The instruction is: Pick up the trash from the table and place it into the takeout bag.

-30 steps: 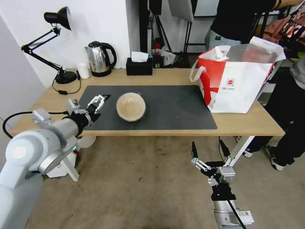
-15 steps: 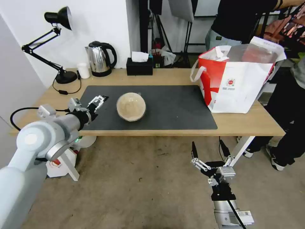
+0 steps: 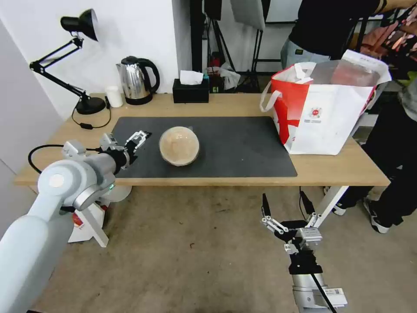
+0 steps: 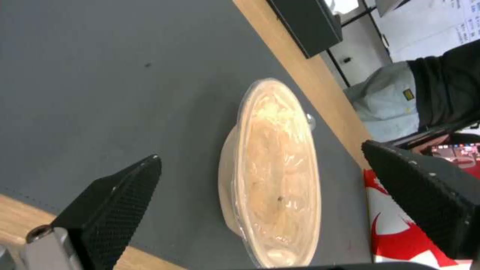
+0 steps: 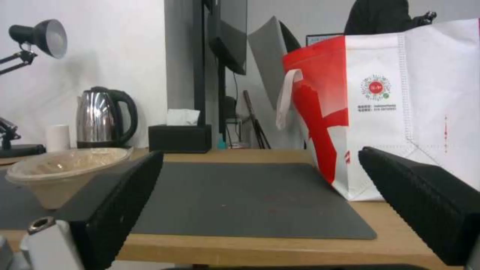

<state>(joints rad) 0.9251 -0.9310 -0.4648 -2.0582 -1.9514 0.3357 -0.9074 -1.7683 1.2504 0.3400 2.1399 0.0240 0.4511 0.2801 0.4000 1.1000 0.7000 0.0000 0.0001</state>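
Hovering beside the domed bowl, left gripper spread wide.

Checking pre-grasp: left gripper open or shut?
Open. The left gripper has fingers spread beside the domed bowl, not touching it.

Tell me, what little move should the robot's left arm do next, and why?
Probably slide the left pincer forward around the domed bowl. It sits open beside the bowl on the mat, not touching it, and the bowl is not yet in the takeout bag.
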